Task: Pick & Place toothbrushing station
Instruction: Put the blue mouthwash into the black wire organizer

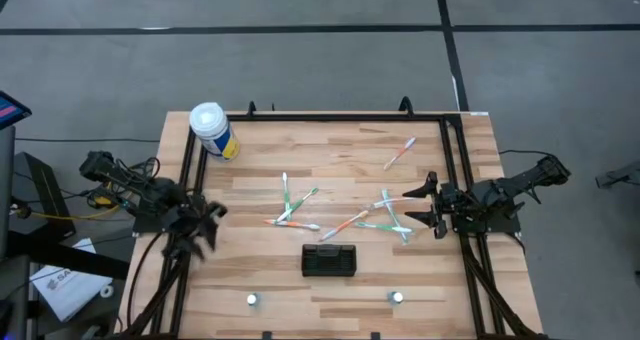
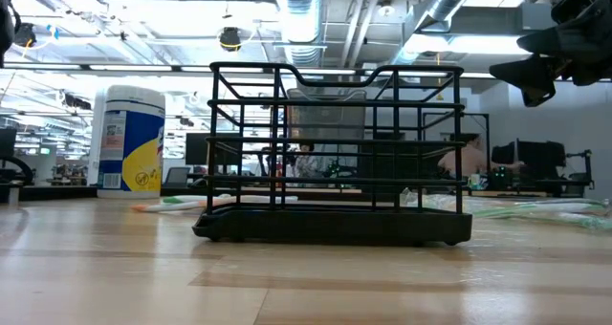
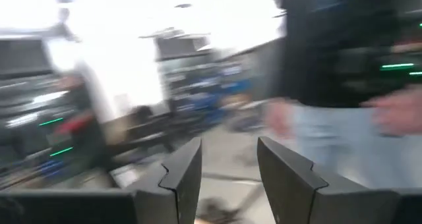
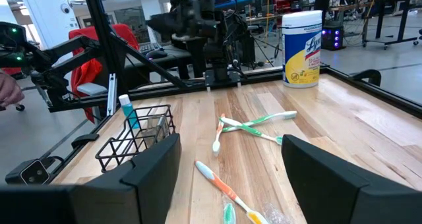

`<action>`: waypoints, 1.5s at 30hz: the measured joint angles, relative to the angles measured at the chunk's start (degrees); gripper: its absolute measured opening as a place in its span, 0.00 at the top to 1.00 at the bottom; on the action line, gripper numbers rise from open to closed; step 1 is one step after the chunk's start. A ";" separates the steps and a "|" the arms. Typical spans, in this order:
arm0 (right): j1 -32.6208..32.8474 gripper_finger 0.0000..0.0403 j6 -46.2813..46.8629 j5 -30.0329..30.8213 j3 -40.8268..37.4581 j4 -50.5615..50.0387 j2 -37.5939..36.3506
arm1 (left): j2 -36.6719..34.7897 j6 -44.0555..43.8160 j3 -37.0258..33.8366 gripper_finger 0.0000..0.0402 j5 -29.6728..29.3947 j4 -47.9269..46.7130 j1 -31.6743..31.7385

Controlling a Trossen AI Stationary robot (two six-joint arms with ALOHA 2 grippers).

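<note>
Toothbrushing station [image 1: 329, 260], a black wire holder, is sitting on the worktop [image 1: 260, 150] toward its near edge, about midway across, its long axis running left to right. Right pincer [image 1: 432, 204] is hovering with fingers apart just right and slightly far of it, over scattered toothbrushes [image 1: 380, 217], and looks marginally nearer than the left pincer [image 1: 207, 226], which is moving at the left edge, fingers also apart. Canister [image 4: 302, 49] at the far left corner is bearing a blue-yellow label; its wording is too small to read.
</note>
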 joint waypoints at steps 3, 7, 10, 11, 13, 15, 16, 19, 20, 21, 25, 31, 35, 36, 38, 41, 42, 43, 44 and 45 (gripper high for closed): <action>0.02 0.37 0.00 0.00 0.00 0.00 -0.02 | 1.35 -5.73 0.00 0.65 -19.77 0.04 -0.01; 0.02 0.37 0.00 -0.01 0.00 0.00 -0.02 | 4.07 -16.89 0.00 0.65 -43.47 0.11 0.03; 0.02 0.37 -0.01 -0.02 0.01 0.01 -0.01 | 5.66 -17.73 0.00 0.65 -54.21 0.84 0.02; 0.02 0.37 0.00 0.00 0.00 0.00 -0.02 | 6.06 -19.15 0.00 0.65 -56.26 1.45 0.02; 0.02 0.37 0.00 -0.02 0.00 0.00 -0.02 | 6.28 -22.74 0.00 0.65 -57.54 2.42 0.01; 0.00 0.37 0.00 -0.01 0.01 0.02 0.00 | 6.27 -24.99 0.00 0.65 -57.53 2.64 0.01; 0.02 0.37 0.00 -0.02 0.02 0.00 -0.02 | 6.27 -25.82 0.00 0.65 -57.31 2.69 0.01; 0.02 0.37 -0.01 -0.01 0.01 0.00 0.00 | 6.25 -26.12 0.00 0.65 -56.99 3.15 -0.02; 0.02 0.37 0.00 -0.02 0.01 0.00 -0.02 | 6.25 -26.06 0.00 0.65 -56.87 3.17 -0.02; 0.00 0.37 0.00 -0.02 0.02 0.00 -0.02 | 6.25 -26.03 0.00 0.65 -56.83 3.15 -0.02; 0.02 0.37 0.00 -0.02 0.00 0.00 0.00 | 6.25 -26.12 0.01 0.65 -56.76 3.17 -0.02; 0.02 0.37 -0.02 0.00 0.00 0.01 -0.02 | 6.25 -26.14 0.00 0.65 -57.75 3.43 -0.02; 0.00 0.37 -0.02 0.00 0.01 0.08 0.00 | 6.25 -26.17 0.00 0.65 -59.82 3.48 -0.02; 0.00 0.37 -0.22 0.00 -0.02 0.36 -0.02 | 6.25 -26.18 0.00 0.65 -59.88 3.52 -0.02; -0.28 0.37 -3.13 0.03 -0.14 1.14 -0.01 | 6.25 -26.20 0.00 0.65 -59.86 3.53 -0.02; -0.71 0.37 -7.79 0.00 -0.17 2.84 0.00 | 6.25 -28.06 0.00 0.65 -60.18 3.75 -0.02; -0.82 0.37 -7.80 0.02 -0.17 4.22 0.00 | 6.25 -29.07 0.00 0.65 -60.54 3.94 -0.02; -0.97 0.37 -7.87 0.11 -0.17 5.80 0.00 | 6.25 -30.09 0.00 0.65 -61.03 4.14 -0.02; -1.31 0.37 -7.99 0.58 -0.17 7.78 0.00 | 6.25 -30.93 0.00 0.65 -61.34 4.43 -0.02; -1.73 0.37 -8.01 1.10 -0.17 10.23 0.00 | 6.25 -31.25 0.00 0.65 -61.74 4.96 -0.02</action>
